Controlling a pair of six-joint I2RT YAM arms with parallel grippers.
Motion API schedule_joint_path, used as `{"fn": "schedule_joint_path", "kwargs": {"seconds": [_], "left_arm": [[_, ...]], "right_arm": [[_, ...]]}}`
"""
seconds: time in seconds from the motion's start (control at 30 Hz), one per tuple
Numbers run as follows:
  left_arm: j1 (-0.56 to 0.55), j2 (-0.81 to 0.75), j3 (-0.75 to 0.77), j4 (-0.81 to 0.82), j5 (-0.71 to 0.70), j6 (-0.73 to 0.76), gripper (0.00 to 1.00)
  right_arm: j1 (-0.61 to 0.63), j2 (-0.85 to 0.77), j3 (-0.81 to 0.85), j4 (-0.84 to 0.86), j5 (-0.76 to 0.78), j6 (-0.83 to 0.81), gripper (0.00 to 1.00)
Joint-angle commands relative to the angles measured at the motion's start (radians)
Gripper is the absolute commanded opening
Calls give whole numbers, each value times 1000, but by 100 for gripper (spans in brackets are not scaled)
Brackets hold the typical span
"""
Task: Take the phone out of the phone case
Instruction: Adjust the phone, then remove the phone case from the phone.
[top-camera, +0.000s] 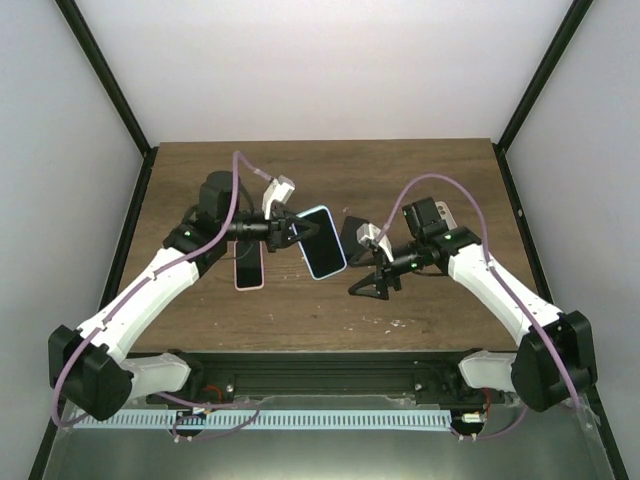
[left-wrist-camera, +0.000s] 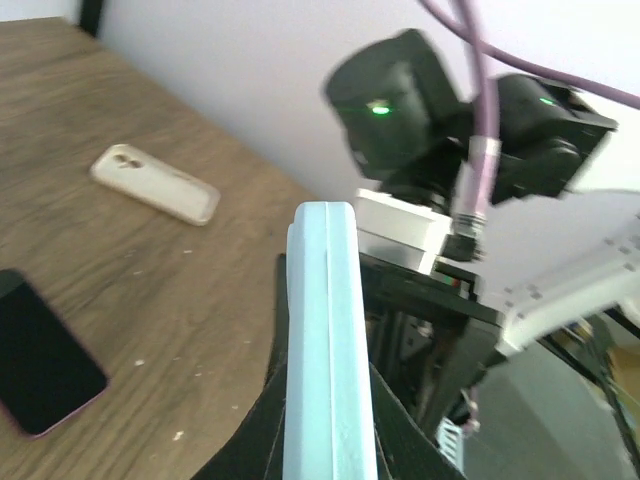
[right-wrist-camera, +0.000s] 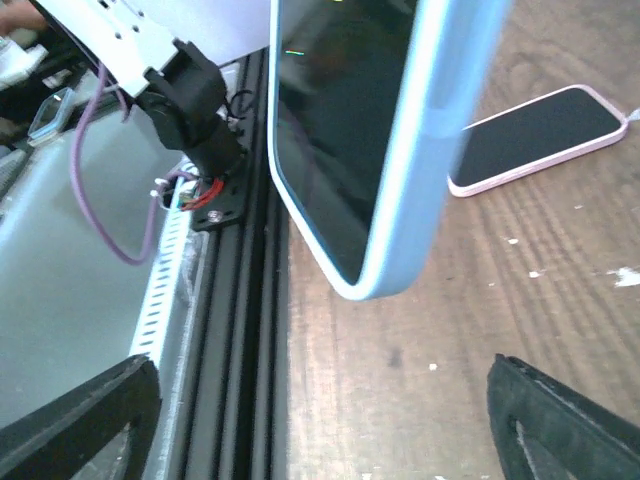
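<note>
A: So, what has the left gripper got?
B: It's clamped on the blue case, holding it on edge above the table. The phone sits inside, screen showing.
A: And the right gripper?
B: Spread wide, touching nothing, just beside the case. A pink phone lies flat on the table.

Bright even overhead light, soft shadows, wrist views blurred close up, top view sharp
</note>
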Motion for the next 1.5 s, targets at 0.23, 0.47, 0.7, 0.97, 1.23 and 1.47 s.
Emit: {"fn": "schedule_joint_path", "kwargs": {"seconds": [0.23, 0.47, 0.7, 0.97, 1.23, 1.47], "left_arm": [[4, -3, -108, 241, 329, 41, 0], [3, -53, -141, 260, 344, 45, 0], [4, -57, -140, 250, 358, 39, 0], [-2, -80, -135, 233, 360, 38, 0], [-43, -91, -136, 179, 324, 81, 0], [-61, -97, -137, 133, 303, 117, 0]], "right_arm": [[127, -55, 73, -176, 9, -216, 71], [154, -33, 103, -167, -17, -143, 50], [158, -94, 63, -160, 31, -192, 39], [160, -161, 17, -116, 24, -181, 34], [165, -154, 35, -117, 25, -167, 32], [186, -125, 64, -146, 30, -199, 20]]}}
